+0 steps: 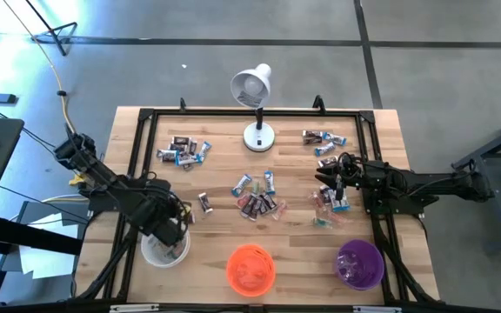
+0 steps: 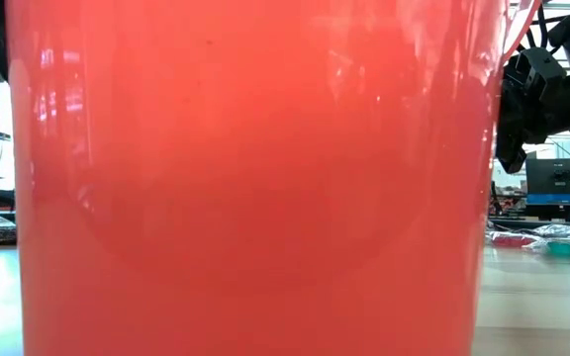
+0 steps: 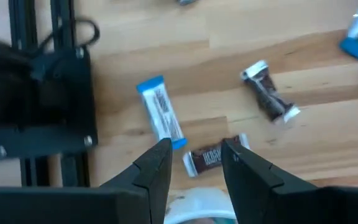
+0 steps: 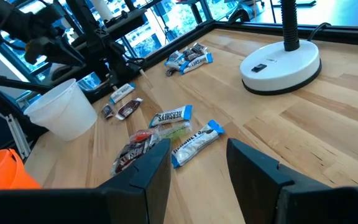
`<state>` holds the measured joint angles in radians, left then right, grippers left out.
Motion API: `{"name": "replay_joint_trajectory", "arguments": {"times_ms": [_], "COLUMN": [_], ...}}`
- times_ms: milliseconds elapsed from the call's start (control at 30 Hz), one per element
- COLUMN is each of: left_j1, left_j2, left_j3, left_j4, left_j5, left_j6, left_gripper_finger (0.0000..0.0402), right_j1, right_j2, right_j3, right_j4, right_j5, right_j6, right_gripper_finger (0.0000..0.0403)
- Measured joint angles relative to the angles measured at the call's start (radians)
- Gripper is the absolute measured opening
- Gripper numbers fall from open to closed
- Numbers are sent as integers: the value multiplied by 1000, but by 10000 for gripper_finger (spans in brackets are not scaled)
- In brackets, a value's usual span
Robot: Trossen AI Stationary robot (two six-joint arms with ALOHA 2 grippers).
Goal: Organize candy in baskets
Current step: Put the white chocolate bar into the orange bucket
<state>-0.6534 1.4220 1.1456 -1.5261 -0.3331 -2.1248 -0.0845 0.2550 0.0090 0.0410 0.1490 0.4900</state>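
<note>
Orange basket (image 2: 255, 178) nearest; left hand (image 3: 196, 155) open, empty, above white basket (image 1: 164, 249), brown candy (image 3: 209, 155) just beyond.

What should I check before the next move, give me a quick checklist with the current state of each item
1. Left gripper open and empty: ok, its fingers stand apart with nothing between them.
2. Left gripper over the white basket: ok, the basket's rim shows just below the fingers in the left wrist view.
3. Right gripper open and empty: ok.
4. Candy within the right gripper's approach: ok, a blue-wrapped candy lies just ahead of it.
5. Orange basket and purple basket upright at the table's front edge: ok.
6. Desk lamp clear of both arms: ok.
</note>
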Motion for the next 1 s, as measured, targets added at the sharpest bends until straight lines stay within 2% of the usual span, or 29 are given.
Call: {"name": "replay_joint_trajectory", "arguments": {"times_ms": [167,267,400,767,1000], "left_j1": [47,58,56,49,49], "left_j2": [0,0,0,15,66], "left_j3": [-8,-8,-8,-8,-9], "left_j4": [87,107,122,86,126], "left_j5": [158,198,222,212,237], "left_j6": [24,1,-44,-36,-12], "left_gripper_finger": [128,128,128,128,128], "right_j1": [0,0,0,0,0], "right_j2": [0,0,0,0,0], "right_j3": [0,0,0,0,0], "right_j4": [0,0,0,0,0], "right_j5": [0,0,0,1,5], "right_j6": [0,0,0,0,0], "right_gripper_finger": [152,152,152,152,152]}}
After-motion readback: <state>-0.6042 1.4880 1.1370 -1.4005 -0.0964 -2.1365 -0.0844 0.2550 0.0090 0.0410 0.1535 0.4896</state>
